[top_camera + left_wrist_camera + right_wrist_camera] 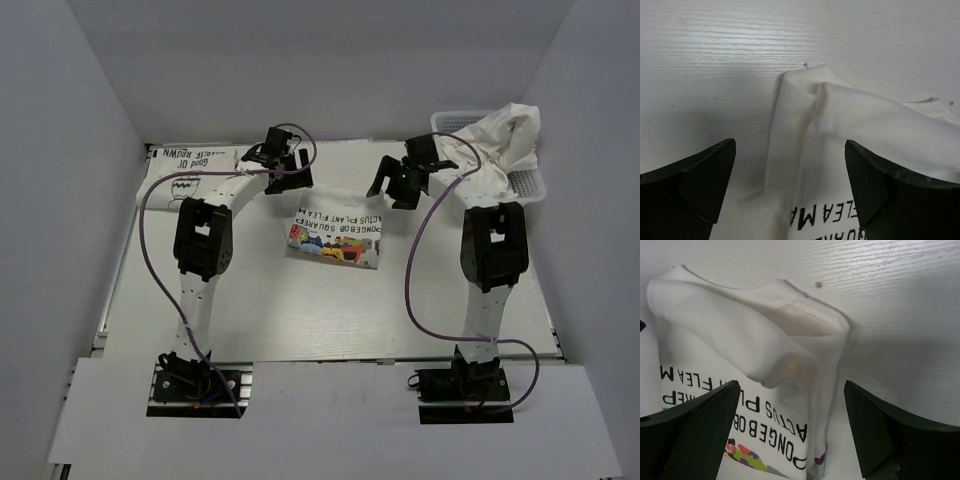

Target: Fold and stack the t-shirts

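A folded white t-shirt [335,235] with black lettering and a colourful print lies mid-table. My left gripper [292,178] is open and empty over its far left corner. In the left wrist view the shirt [850,130] lies under the open gripper [790,145], with the folded corner ahead of the fingers. My right gripper [393,192] is open and empty over the far right corner. In the right wrist view the shirt [750,340] lies under the open gripper [790,385]. A second folded white t-shirt [195,160] with lettering lies at the far left. A crumpled white t-shirt [495,140] hangs out of the basket.
A white plastic mesh basket [530,185] stands at the far right corner, beside the right arm. White walls close in the table at the back and on both sides. Purple cables loop along both arms.
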Controlling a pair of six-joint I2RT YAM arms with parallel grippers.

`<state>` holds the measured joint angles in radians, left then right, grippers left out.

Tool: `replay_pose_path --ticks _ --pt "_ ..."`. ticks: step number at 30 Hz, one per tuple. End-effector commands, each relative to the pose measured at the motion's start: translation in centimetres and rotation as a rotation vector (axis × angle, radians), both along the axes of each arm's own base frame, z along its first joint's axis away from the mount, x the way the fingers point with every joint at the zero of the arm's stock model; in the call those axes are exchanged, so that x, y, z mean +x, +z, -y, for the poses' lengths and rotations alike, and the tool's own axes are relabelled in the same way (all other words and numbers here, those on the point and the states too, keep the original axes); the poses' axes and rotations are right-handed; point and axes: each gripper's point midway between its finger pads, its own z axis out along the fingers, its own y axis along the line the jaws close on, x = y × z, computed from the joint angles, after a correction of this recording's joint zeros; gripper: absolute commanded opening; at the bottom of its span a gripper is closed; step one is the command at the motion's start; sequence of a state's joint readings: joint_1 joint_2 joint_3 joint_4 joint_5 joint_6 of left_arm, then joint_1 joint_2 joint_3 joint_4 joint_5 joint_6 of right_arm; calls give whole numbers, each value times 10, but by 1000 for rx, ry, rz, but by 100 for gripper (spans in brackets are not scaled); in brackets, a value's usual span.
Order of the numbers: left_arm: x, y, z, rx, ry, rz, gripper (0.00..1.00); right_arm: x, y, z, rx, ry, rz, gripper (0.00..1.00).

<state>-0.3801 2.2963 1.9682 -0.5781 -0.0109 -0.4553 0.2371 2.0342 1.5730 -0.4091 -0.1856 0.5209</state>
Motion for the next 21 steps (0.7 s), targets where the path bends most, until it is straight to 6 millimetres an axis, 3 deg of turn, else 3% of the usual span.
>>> replay_pose_path --ticks 1,2,3,4,5,6,7,9,10,11,13,16,17,19,20,21 --pt "-15 61 -1 -29 -92 105 100 8 70 -6 37 58 189 90" --pt "-34 38 -5 -22 -105 42 100 -5 55 -4 28 56 150 90" --pt "-46 33 -3 -44 -130 18 100 -6 58 -4 34 51 170 90" --pt "-64 16 -8 -36 -136 -36 100 -13 78 -3 50 56 212 90" --pt "-72 13 -11 -31 -136 -50 100 -26 60 -2 46 67 184 90" --pt "-80 31 -3 -57 -162 -14 100 -31 72 -4 58 83 219 90" --pt "-81 39 -3 -65 -163 11 100 -38 69 -7 76 106 220 90" --pt "-91 54 5 -97 -196 46 100 -53 91 -24 155 189 273 90" --pt "-91 79 7 -137 -196 112 100 -53 98 -32 180 211 319 90" --pt "-92 91 9 -156 -205 146 100 -57 104 -37 206 232 334 90" --pt "-92 114 11 -182 -216 206 100 -55 109 -45 247 252 339 90" --pt "-95 125 20 -215 -279 221 100 -41 103 -55 287 259 329 90" --pt "-104 128 33 -277 -352 214 100 -37 92 -57 296 251 304 90" --pt "-117 106 46 -332 -442 165 100 -17 82 -60 297 228 313 90" --pt "-131 102 63 -404 -534 139 100 -7 87 -60 301 220 333 90" --pt "-135 77 66 -422 -540 65 100 0 62 -59 292 203 284 90"
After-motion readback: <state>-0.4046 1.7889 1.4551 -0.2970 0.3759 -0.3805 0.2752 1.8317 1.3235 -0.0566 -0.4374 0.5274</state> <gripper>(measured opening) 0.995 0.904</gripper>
